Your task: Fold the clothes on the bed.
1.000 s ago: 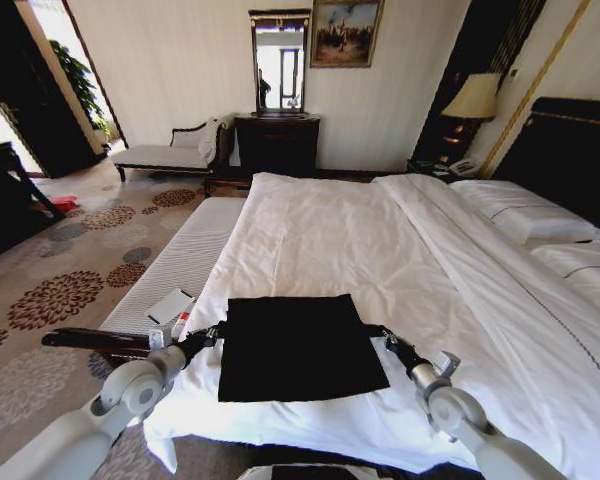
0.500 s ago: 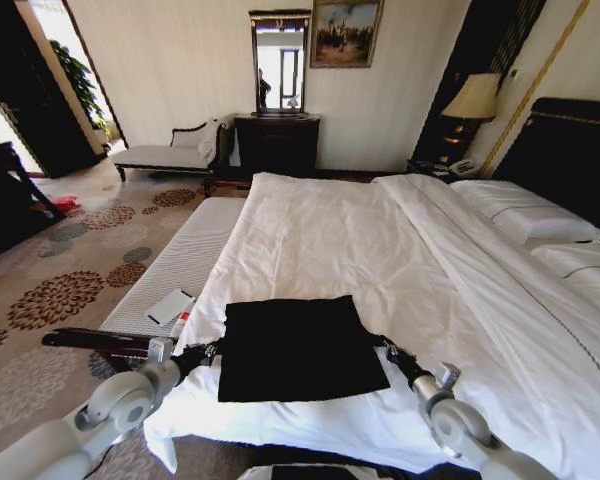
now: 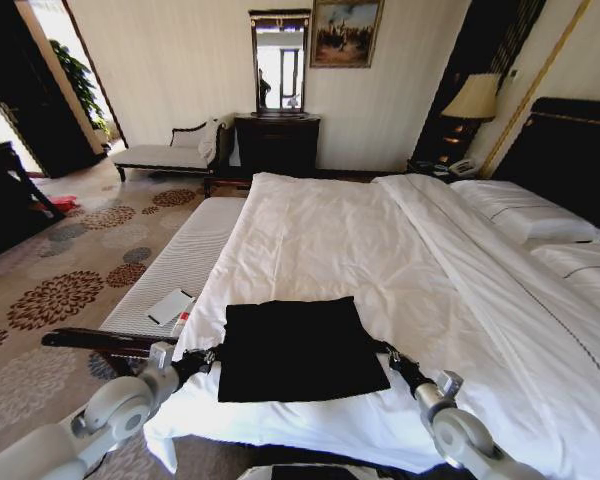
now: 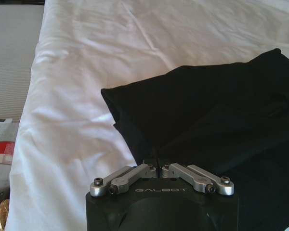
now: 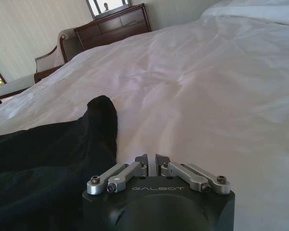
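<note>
T-shirt: the black T-shirt (image 3: 298, 349) lies folded into a rough rectangle on the white duvet (image 3: 360, 250), near the foot edge of the bed (image 3: 540, 300), at about 6 o'clock in the head view.
Left end effector: the left end effector (image 3: 208, 355) sits at the shirt's 9 o'clock edge; in the left wrist view (image 4: 156, 163) its fingers are clenched together, tips meeting at the black cloth, but whether any fabric is pinched I cannot tell.
Right end effector: the right end effector (image 3: 390, 352) sits at the shirt's 3 o'clock edge; in the right wrist view (image 5: 151, 159) its fingers are slightly apart, over white duvet just beside the shirt's raised corner (image 5: 102, 108).
Bench: a pale striped bench (image 3: 175, 265) runs along the bed at 9 o'clock.
Pillows: white pillows (image 3: 535, 215) lie at 2 o'clock.
</note>
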Controlling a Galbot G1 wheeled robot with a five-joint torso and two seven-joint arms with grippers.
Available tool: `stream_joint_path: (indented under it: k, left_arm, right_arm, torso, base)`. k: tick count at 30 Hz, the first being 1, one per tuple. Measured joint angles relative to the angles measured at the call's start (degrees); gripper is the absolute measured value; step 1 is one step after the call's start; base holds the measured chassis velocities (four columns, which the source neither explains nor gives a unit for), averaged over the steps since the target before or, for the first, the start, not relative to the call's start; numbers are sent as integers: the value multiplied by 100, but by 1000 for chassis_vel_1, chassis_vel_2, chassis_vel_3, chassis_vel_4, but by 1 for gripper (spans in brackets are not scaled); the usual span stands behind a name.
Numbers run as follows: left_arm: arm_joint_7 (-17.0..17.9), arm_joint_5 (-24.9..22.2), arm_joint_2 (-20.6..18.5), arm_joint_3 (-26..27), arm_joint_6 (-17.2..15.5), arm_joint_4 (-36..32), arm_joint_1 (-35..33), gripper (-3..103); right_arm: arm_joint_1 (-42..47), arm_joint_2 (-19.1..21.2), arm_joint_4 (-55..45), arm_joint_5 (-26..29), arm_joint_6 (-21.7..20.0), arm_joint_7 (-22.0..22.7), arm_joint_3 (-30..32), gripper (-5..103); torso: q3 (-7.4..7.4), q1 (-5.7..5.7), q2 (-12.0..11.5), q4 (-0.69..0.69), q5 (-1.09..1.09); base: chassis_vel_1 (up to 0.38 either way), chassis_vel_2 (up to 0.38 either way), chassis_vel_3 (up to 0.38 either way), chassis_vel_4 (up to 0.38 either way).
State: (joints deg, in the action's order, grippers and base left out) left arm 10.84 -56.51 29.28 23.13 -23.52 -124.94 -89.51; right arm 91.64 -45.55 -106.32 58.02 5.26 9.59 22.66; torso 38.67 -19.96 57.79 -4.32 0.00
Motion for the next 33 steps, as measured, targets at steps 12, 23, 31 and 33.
stream_joint_path:
  k: [12,23,31,33]
  left_arm:
    - [-253,-565,708,1536,125,-483,-34,43]
    - [-139,-1726,2036,468,-610,1453,2314,86]
    - [-925,-1901,2488,135,-902,2641,2821,100]
    - [-1043,-1914,2593,118,-922,2863,2851,100]
  right_arm:
    - [-376,-49,-689,236,24,245,544,56]
    - [-1865,-346,49,433,-260,644,1,94]
    - [-2261,-554,390,389,-328,717,-289,100]
    - [-2292,-587,496,381,-337,741,-318,100]
  torso:
    - [0,0,1,2,1]
    - [2,-2,-1,0,-1]
    - [2,-2,-1,2,0]
    - [1,-2,-1,3,-1]
  base:
    - [0,0,0,0]
    - [0,0,0,0]
    - [0,0,0,0]
    - [0,0,0,0]
